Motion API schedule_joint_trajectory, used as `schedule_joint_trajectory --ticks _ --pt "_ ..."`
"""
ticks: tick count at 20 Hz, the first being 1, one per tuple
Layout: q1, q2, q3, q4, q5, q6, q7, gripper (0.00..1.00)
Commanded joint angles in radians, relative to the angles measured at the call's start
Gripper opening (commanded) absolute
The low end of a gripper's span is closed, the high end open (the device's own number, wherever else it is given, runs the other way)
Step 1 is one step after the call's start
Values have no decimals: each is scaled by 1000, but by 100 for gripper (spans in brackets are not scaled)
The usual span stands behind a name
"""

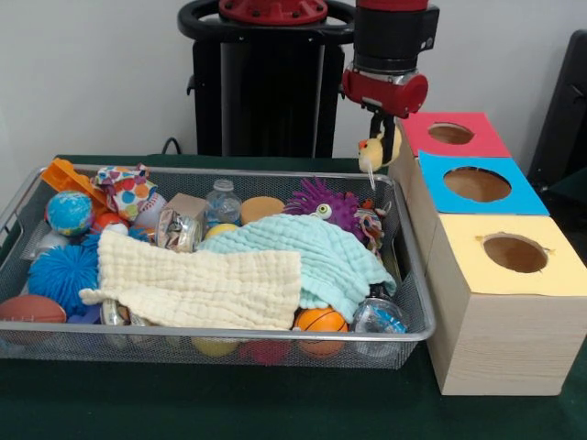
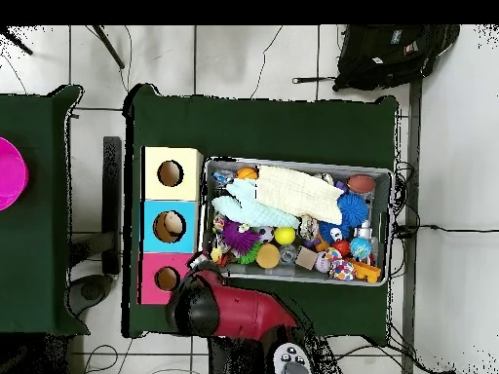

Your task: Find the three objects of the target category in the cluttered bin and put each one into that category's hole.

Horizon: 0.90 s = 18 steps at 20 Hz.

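Observation:
My gripper [image 1: 380,137] hangs over the far right corner of the wire bin [image 1: 229,334], shut on a small yellow plush toy [image 1: 370,153] with a thin tail dangling below it. The toy is lifted above the bin's rim, just left of the wooden box row. That row has a pink-topped hole [image 1: 450,134], a blue-topped hole [image 1: 477,184] and a yellow-topped hole [image 1: 515,252]. From overhead, the red arm [image 2: 234,307] covers the gripper beside the pink box [image 2: 153,280]; the toy is partly hidden there.
The bin [image 2: 394,209] is packed: a cream cloth [image 1: 202,286], a mint cloth [image 1: 316,252], a purple spiky toy [image 1: 323,200], a blue spiky ball [image 1: 62,270], a globe ball [image 1: 70,212], a mini basketball [image 1: 321,320], a small bottle [image 1: 222,202]. A black backpack [image 2: 390,54] lies beyond the table.

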Motion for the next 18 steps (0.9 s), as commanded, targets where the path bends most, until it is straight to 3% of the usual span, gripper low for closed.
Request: schedule_joint_trajectory --ticks 1,10,18 --pt "17 -58 -32 -23 37 148 95 0" --pt "78 -148 -71 -31 51 270 119 0" --pt "86 -70 -17 7 97 168 163 0"
